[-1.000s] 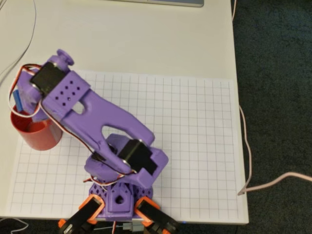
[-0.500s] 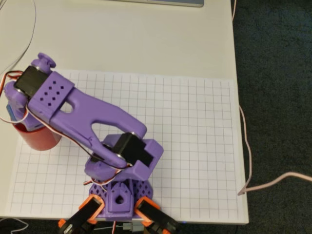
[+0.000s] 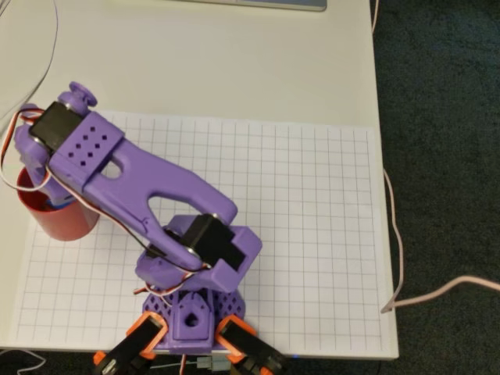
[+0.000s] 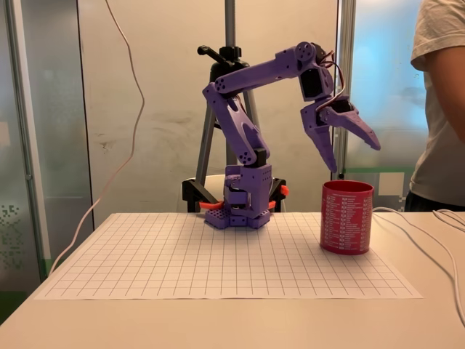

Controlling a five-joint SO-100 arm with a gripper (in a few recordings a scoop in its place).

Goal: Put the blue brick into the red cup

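Observation:
The red cup (image 3: 66,223) stands at the left edge of the grid sheet; in the fixed view the red cup (image 4: 346,218) is right of the arm's base. My purple gripper (image 4: 356,157) hangs open just above the cup's mouth, with nothing between its spread fingers. In the overhead view the wrist covers most of the cup's opening. A small sliver of the blue brick (image 3: 53,205) shows inside the cup, below the wrist.
A white grid sheet (image 3: 312,234) covers the table. A person (image 4: 445,109) stands at the right, beside the table. Cables (image 4: 429,233) trail over the table near the cup. A tripod (image 4: 230,43) stands behind the arm's base (image 4: 240,203).
The blue brick was held in the gripper beside the cup's rim; now it lies inside the cup and the gripper is open. The wrist swung left, then slightly back over the cup.

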